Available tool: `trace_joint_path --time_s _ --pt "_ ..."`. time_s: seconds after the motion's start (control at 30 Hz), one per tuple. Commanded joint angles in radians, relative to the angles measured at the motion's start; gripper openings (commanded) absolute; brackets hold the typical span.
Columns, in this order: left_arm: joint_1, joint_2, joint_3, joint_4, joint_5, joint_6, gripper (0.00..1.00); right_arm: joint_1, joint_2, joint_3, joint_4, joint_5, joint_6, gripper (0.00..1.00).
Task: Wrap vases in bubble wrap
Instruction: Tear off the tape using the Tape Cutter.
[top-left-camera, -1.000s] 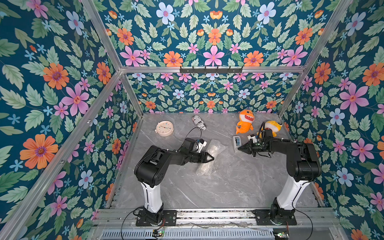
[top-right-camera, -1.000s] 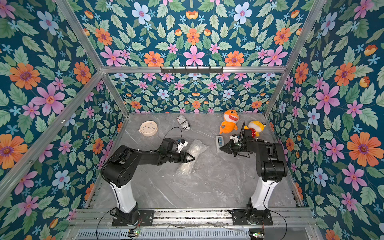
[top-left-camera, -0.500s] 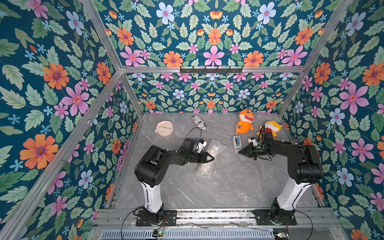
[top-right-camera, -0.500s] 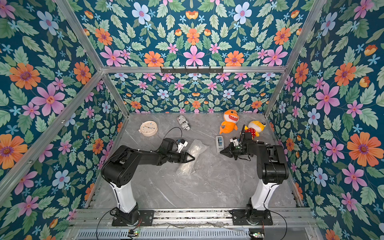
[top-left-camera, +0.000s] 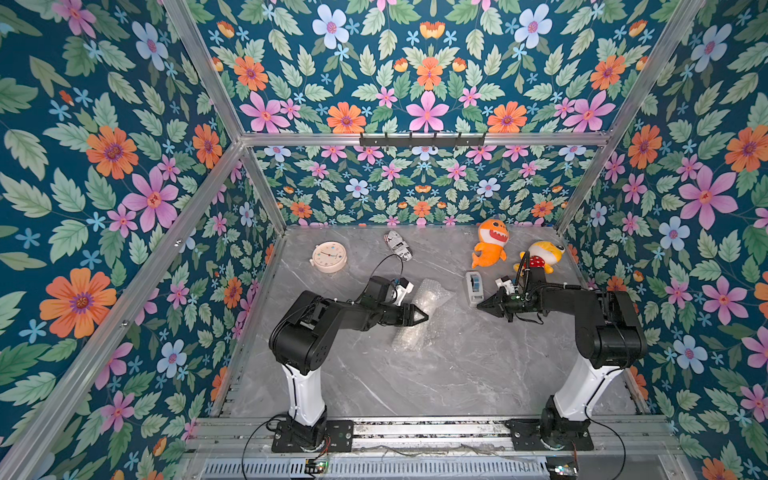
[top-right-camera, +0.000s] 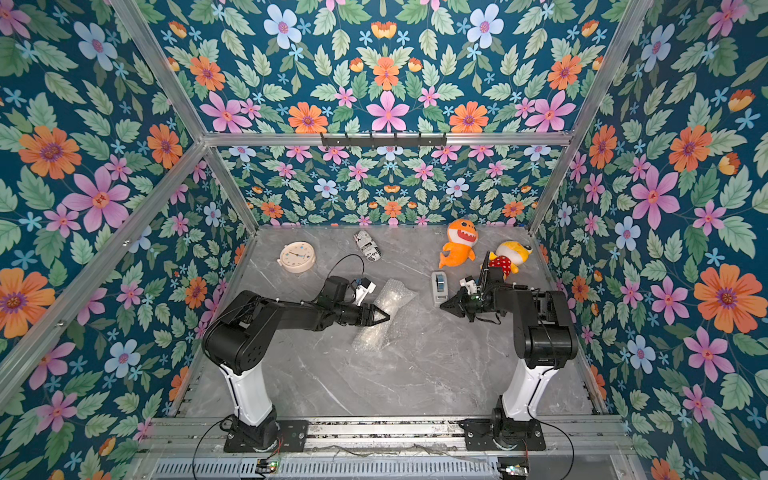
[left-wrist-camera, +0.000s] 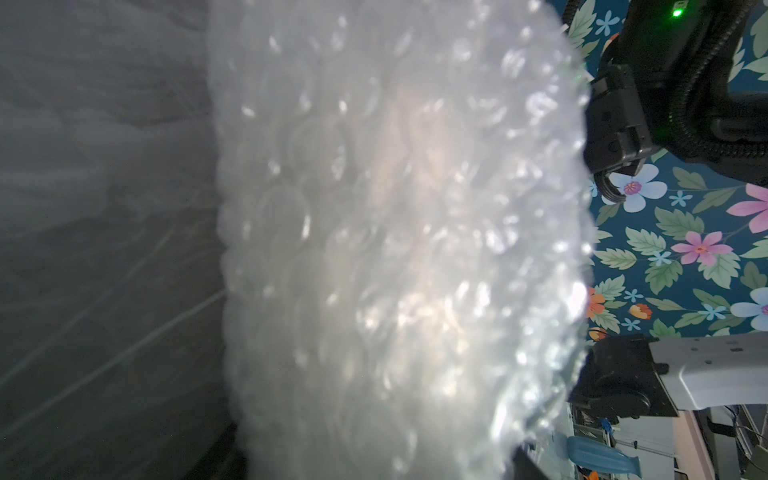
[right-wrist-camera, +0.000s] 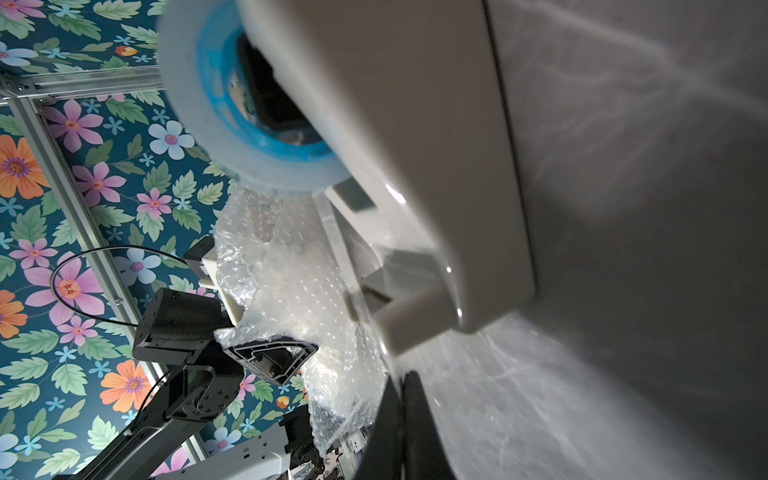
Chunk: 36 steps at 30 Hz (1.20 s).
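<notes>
The bubble wrap (top-left-camera: 428, 297) (top-right-camera: 392, 299) lies as a rolled, crinkly bundle in the middle of the table. It fills the left wrist view (left-wrist-camera: 395, 249) and hides that gripper's jaws. The vase is hidden inside it; only a faint cream tint shows through the wrap. My left gripper (top-left-camera: 424, 318) (top-right-camera: 386, 319) is partly open, its tip resting on the bundle's middle. My right gripper (top-left-camera: 482, 306) (top-right-camera: 444, 306) (right-wrist-camera: 401, 415) is shut on the end of a strip of tape, low over the table. It is just in front of the tape dispenser (top-left-camera: 473, 289) (right-wrist-camera: 415, 166) and to the right of the bundle.
At the back stand a round cream clock (top-left-camera: 329, 257) and a small black-and-white printed roll (top-left-camera: 399, 246). An orange shark plush (top-left-camera: 490, 245) and a yellow plush (top-left-camera: 540, 255) lie at the back right, behind my right arm. Flowered walls close in three sides.
My right gripper has turned and dropped slightly toward the table beside the tape dispenser. The left arm and the bundle have not moved.
</notes>
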<state>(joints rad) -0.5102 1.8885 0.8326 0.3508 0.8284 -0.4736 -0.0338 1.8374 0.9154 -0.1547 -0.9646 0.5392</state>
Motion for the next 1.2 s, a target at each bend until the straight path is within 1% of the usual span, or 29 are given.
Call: trace_joint_path --time_s 0.0,0.23,0.57,0.83,0.93,1.07,1.17 --pt "-0.001 0.014 -0.011 -0.123 -0.064 -0.003 0.11 0.003 0.009 -0.010 -0.062 -0.002 -0.013 0.00" --pt "-0.001 0.014 -0.010 -0.124 -0.063 -0.003 0.11 0.005 0.009 -0.025 -0.054 0.003 -0.013 0.00" --pt "-0.001 0.017 -0.012 -0.115 -0.059 -0.007 0.11 0.008 -0.049 -0.069 -0.041 -0.010 -0.005 0.00" --pt "-0.001 0.012 -0.015 -0.115 -0.060 -0.007 0.11 0.009 -0.029 -0.071 -0.029 -0.007 -0.005 0.00" --pt "-0.001 0.012 -0.016 -0.115 -0.059 -0.006 0.11 0.009 -0.004 -0.063 -0.029 0.018 -0.011 0.00" --pt "-0.001 0.006 -0.017 -0.119 -0.059 -0.007 0.11 0.009 0.023 -0.055 -0.039 0.081 -0.023 0.00" --pt "-0.001 0.003 -0.016 -0.128 -0.061 -0.001 0.11 0.006 0.021 -0.049 -0.056 0.121 -0.031 0.00"
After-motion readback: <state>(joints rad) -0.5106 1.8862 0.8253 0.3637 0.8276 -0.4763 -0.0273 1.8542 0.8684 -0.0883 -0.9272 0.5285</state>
